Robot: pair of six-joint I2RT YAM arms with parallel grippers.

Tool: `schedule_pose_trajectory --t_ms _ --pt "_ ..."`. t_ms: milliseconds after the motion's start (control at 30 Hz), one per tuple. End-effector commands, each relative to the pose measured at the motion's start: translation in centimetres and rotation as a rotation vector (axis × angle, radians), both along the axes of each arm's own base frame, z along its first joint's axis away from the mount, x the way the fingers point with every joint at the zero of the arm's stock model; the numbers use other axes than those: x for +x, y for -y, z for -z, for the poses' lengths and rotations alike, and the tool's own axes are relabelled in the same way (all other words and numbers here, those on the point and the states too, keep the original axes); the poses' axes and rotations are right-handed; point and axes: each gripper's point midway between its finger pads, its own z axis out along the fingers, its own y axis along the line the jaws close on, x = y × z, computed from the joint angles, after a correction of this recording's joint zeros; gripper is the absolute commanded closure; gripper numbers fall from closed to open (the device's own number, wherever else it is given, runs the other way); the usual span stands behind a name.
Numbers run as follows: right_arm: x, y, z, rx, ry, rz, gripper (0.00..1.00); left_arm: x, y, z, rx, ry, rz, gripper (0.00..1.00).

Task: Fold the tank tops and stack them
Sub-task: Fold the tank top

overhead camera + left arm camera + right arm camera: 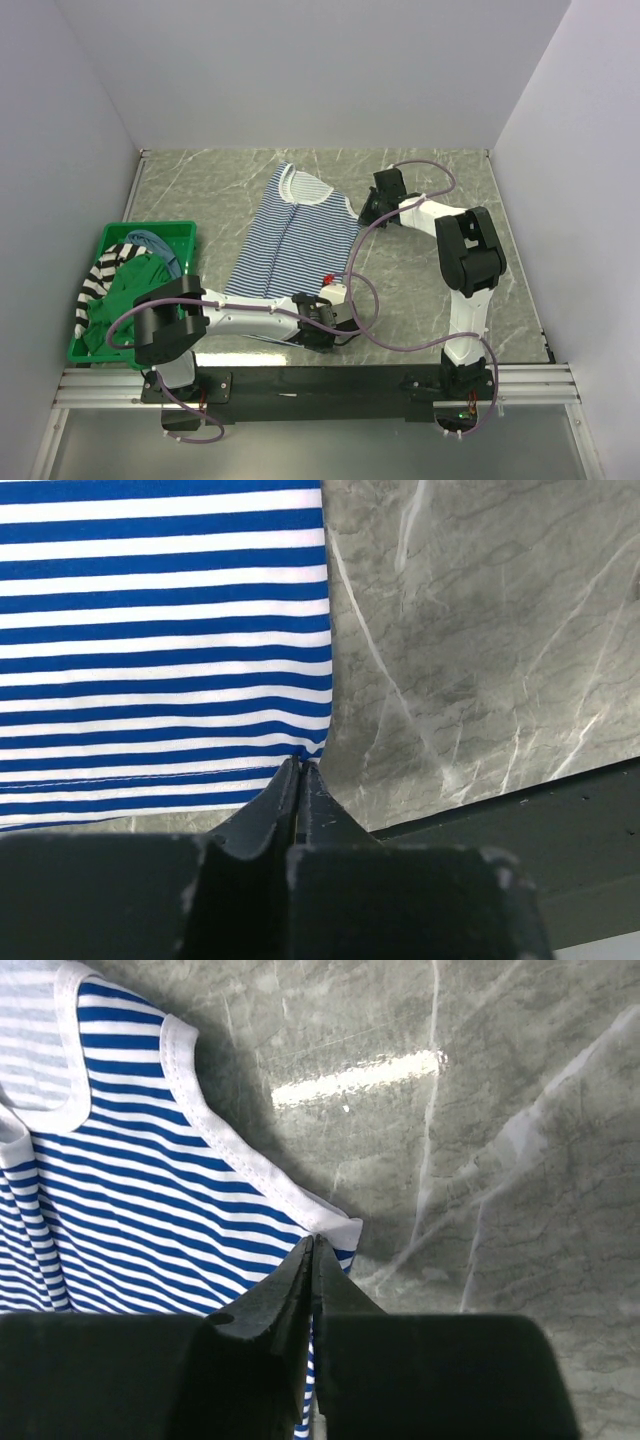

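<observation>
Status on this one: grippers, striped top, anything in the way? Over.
Left gripper shut on striped tank top, hem corner. Right gripper shut on armhole corner. Top lies with its left side folded in. Other tops in green bin, off to the side.

We find the partly folded tank top in the middle of the surface, neck toward the far wall, hem toward us. To its left, at the surface's left edge, sits the bin with the heaped tank tops inside. The left pincer pinches the hem's near right corner; the right pincer pinches the right side farther back, under the armhole.
</observation>
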Motion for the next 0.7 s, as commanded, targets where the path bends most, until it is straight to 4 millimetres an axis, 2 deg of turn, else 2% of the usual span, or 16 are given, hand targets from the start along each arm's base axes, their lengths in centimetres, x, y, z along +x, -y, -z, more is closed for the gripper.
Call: schedule_pose_trajectory --t_ms 0,33,167,200,300,533,633,667 --pt "0.7 0.8 -0.8 -0.008 0.034 0.009 0.90 0.4 0.9 -1.1 -0.030 0.034 -0.004 0.99" --pt "0.5 0.8 -1.1 -0.010 0.041 0.008 0.87 0.4 0.8 -1.2 -0.032 0.034 -0.004 0.99" --pt "0.2 1.1 -1.7 -0.021 0.058 0.006 0.64 0.4 1.0 -1.1 -0.038 0.033 -0.003 1.00" --pt "0.0 1.2 -1.7 -0.025 0.058 0.005 0.62 0.4 1.0 -1.1 -0.040 0.032 -0.001 0.99" --pt "0.0 1.3 -1.7 -0.033 0.058 0.003 0.60 0.3 1.0 -1.3 -0.052 0.030 -0.004 0.99" --pt "-0.1 1.3 -0.1 -0.046 0.028 -0.001 0.58 0.3 0.8 -1.9 -0.067 0.037 -0.011 0.99" --pt "0.0 1.3 0.5 -0.053 0.017 0.002 0.62 0.3 0.8 -2.3 -0.084 0.037 -0.010 1.00" --pt "0.0 1.2 0.6 -0.054 0.016 0.002 0.69 0.2 0.9 -2.5 -0.093 0.038 -0.008 0.99"
